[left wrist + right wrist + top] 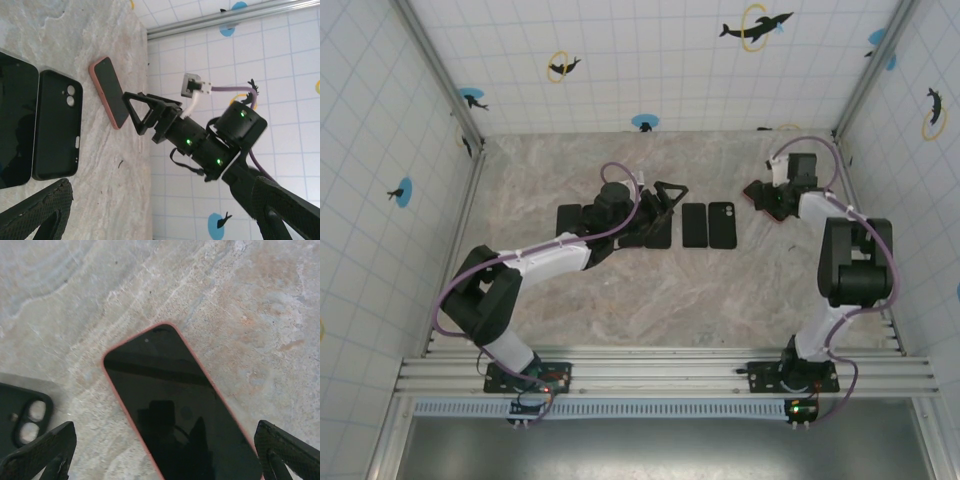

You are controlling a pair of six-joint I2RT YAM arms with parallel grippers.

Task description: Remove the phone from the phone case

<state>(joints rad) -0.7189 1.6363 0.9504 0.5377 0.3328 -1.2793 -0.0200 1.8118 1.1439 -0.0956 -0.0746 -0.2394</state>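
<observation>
A phone in a salmon-pink phone case (182, 410) lies flat on the marble table, dark screen up. My right gripper (165, 440) hovers just over it, open, one finger on each side of the phone and neither touching it. From above, the right gripper (768, 198) covers most of the pink-cased phone (754, 189) at the right back of the table. The left wrist view has the same phone (109, 92) under the right gripper (147, 112). My left gripper (660, 208) is open at mid-table, holding nothing, its fingers (42, 212) spread wide.
A bare black phone (694, 225) and an empty black case (722, 225) with a camera cut-out lie side by side between the arms. More black phones or cases (570, 218) lie under the left arm. Tiled walls (670, 60) close in the table.
</observation>
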